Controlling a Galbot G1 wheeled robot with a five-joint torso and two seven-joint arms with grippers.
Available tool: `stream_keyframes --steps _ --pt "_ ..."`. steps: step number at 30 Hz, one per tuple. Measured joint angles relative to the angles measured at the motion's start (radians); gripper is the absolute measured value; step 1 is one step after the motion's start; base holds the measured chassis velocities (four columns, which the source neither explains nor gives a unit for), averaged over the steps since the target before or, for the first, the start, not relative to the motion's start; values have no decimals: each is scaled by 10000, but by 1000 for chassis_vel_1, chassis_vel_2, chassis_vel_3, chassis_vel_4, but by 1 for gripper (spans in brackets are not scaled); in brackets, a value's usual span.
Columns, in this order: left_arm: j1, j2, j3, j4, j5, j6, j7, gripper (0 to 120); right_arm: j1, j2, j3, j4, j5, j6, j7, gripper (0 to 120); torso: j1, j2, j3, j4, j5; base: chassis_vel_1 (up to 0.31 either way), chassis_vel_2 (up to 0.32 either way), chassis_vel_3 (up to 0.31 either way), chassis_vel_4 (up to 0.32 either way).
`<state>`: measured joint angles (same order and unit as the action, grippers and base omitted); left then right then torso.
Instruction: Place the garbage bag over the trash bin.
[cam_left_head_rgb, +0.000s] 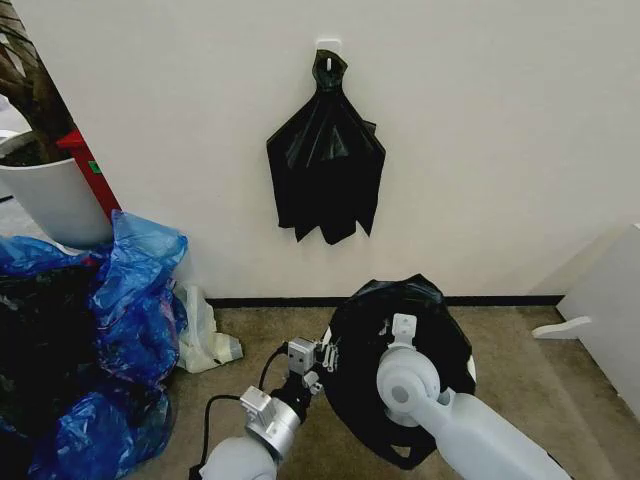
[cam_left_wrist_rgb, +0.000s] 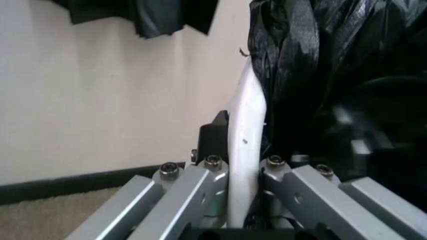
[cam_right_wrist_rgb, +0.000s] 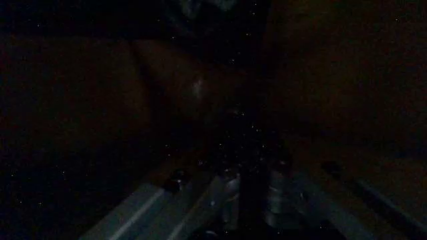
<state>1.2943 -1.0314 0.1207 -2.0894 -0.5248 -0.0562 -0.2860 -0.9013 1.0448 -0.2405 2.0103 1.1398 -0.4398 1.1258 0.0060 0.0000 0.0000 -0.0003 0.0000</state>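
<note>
Left gripper (cam_left_wrist_rgb: 243, 200) clamped on round cream-white plastic bin (cam_left_wrist_rgb: 245, 135) rim; right gripper (cam_left_head_rgb: 403, 330) inside glossy black bag (cam_left_head_rgb: 400, 310), jaws unreadable. Steady rim, spread film evenly.

The left arm is extended forward and low, with its left gripper (cam_left_head_rgb: 325, 356) held against the left side of the trash bin (cam_left_wrist_rgb: 245, 145); the rim is clamped between the closed fingers (cam_left_wrist_rgb: 200, 192). The right arm is reached forward beside it, and the right gripper (cam_left_head_rgb: 403, 325) is sunk into the garbage bag (cam_left_head_rgb: 375, 330), its finger state hidden in darkness.
</note>
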Motion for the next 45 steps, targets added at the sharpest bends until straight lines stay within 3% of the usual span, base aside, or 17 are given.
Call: stream_keyframes --steps 10,35,42,45 --pt "-302 -363 1 437 -526 335 -510 1 -78 -372 -347 961 166 -29 29 0 0 0 0 -1 0 0 0 0 0" --pt "-791 -804 -32 884 -1352 869 -1145 1 -1063 -1043 -204 2749 -570 -220 -1899 0 0 0 0 -1 1 0 0 0 0" --pt "-873 -1031 -324 942 -2233 1127 -1401 1 -1802 -1847 833 4132 -821 -25 -3476 0 0 0 0 -1 -1 0 0 0 0" --pt "-866 -1094 -703 951 -2692 1261 -1467 1 -2162 -2261 1904 4663 -868 74 -4695 0 0 0 0 -3 0 0 0 0 0"
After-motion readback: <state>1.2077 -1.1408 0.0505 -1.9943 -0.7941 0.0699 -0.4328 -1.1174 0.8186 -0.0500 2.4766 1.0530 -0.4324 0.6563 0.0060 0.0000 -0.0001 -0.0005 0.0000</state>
